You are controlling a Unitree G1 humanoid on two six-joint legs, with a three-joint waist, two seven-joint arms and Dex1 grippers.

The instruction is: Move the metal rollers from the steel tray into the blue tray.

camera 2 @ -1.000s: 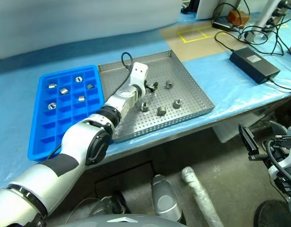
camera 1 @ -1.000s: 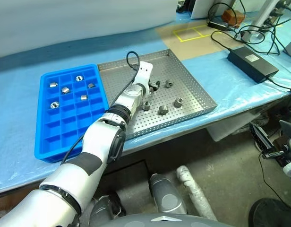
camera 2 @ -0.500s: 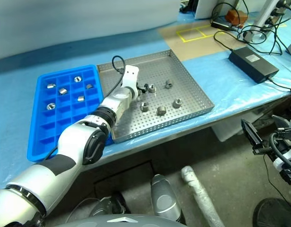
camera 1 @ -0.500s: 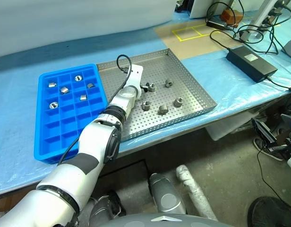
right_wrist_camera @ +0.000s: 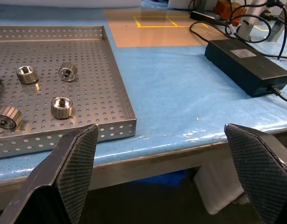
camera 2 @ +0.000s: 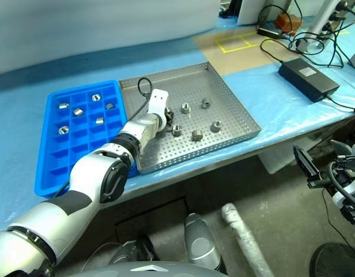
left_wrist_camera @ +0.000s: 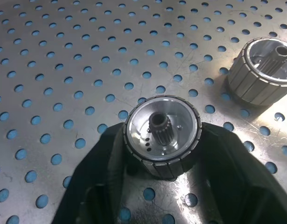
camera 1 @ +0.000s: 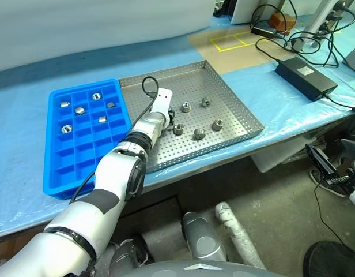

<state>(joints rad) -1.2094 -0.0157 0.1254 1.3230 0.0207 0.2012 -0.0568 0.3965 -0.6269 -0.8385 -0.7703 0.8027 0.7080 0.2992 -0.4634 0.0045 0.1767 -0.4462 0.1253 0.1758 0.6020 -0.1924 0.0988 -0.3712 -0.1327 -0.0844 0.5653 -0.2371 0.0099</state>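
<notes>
At frame centre a roller (left_wrist_camera: 162, 135) on the steel tray (camera 1: 235, 101) sits between the left gripper (left_wrist_camera: 162, 186) jaws, narrowed around it though not lifted, 5 more rollers lie loose beside it, 6 already fill the blue tray (camera 1: 62, 167) at left, while the right gripper (right_wrist_camera: 167, 177) jaws gape wide off the desk.

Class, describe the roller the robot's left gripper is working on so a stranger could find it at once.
Start at the steel tray beside the blue tray, and follow the left gripper to its black fingers. The roller stands on end between them, hole upward. The other loose rollers in that tray have no fingers around them.
</notes>
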